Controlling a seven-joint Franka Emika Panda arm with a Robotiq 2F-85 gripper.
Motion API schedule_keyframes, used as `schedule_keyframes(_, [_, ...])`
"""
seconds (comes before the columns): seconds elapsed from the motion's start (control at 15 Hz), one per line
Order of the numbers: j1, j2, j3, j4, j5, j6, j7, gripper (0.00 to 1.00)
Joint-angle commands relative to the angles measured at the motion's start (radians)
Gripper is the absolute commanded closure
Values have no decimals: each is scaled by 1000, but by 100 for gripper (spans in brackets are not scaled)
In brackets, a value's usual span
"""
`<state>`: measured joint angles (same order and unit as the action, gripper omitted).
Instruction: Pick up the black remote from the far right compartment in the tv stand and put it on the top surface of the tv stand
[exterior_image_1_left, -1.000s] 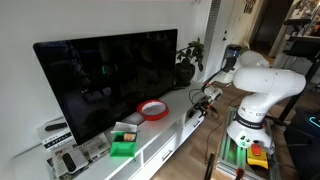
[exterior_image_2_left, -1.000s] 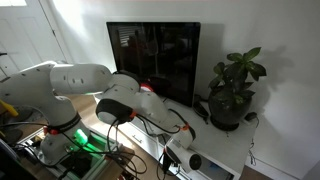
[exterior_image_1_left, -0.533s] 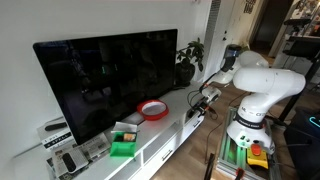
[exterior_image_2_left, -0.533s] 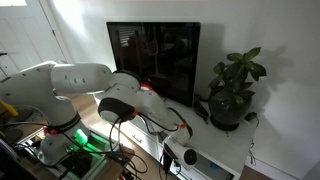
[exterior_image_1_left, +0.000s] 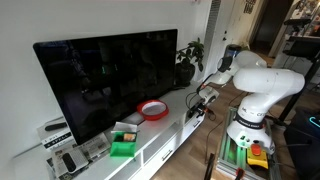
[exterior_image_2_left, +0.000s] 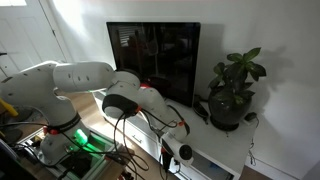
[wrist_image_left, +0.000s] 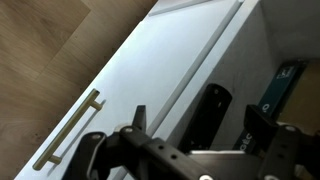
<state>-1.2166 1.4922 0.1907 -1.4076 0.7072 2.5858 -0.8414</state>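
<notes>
Low down, the gripper (exterior_image_1_left: 201, 103) hangs at the front of the tv stand (exterior_image_1_left: 172, 122) in an exterior view, the arm (exterior_image_2_left: 135, 100) bends near the plant (exterior_image_2_left: 232, 85) in an exterior view, and the wrist view shows its fingers (wrist_image_left: 141, 120) spread wide, the black remote (wrist_image_left: 210, 115) between them in a compartment.

The TV (exterior_image_1_left: 110, 80) stood on the tv stand (exterior_image_1_left: 172, 128), with a potted plant (exterior_image_1_left: 188, 62) beside it at one end of the top. A dish (exterior_image_1_left: 153, 110) lay before the TV, and a box (exterior_image_1_left: 122, 148) farther along. In the wrist view the remote (wrist_image_left: 210, 105) lay inside a compartment, right of a handled front (wrist_image_left: 70, 135), with the gripper (wrist_image_left: 197, 128) just before it.
</notes>
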Motion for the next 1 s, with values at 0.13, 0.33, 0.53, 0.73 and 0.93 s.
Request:
schedule_keyframes(0.13, [63,0,-19,-12,96,132,-90,11])
schedule_keyframes(0.33, [88,0,-18,-18,120,199,-121,19])
schedule_keyframes(0.53, [104,0,-14,-25,139,257,-154,17])
schedule_keyframes(0.73, [110,0,-1,-35,156,308,-199,7])
schedule_keyframes(0.93, [112,0,12,-46,162,350,-243,0])
